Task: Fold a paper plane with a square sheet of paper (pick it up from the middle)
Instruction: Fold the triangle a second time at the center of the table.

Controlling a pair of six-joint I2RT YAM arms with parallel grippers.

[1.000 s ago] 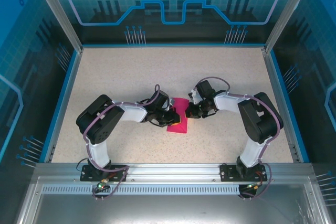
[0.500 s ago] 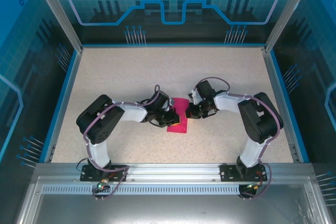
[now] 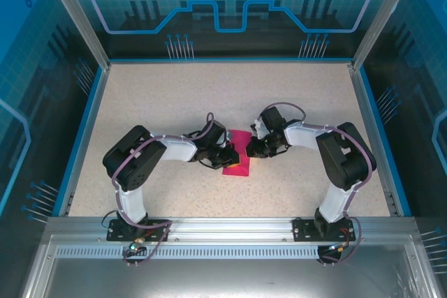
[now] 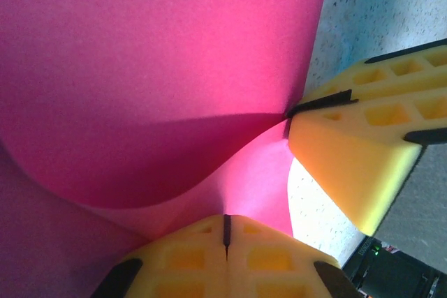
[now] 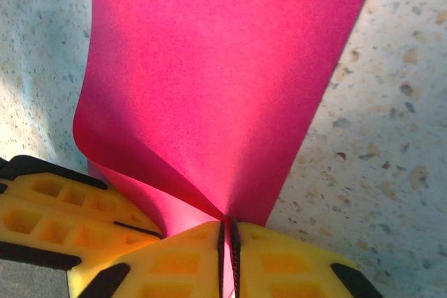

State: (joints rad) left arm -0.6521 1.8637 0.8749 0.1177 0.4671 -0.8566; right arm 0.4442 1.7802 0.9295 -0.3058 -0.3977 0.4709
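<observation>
Left tool (image 4: 225, 220) pinches and right tool (image 5: 228, 227) opens around the curling square sheet of paper (image 3: 236, 161): an early fold, with most folding apparently left.

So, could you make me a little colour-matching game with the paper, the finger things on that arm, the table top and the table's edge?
Things:
1. square sheet of paper
2. right gripper fingers
3. table top
4. table's side rim

Colours:
A. yellow
B. blue
C. magenta-pink
D. speckled beige

Pairs: 1-C, 2-A, 3-D, 4-B
</observation>
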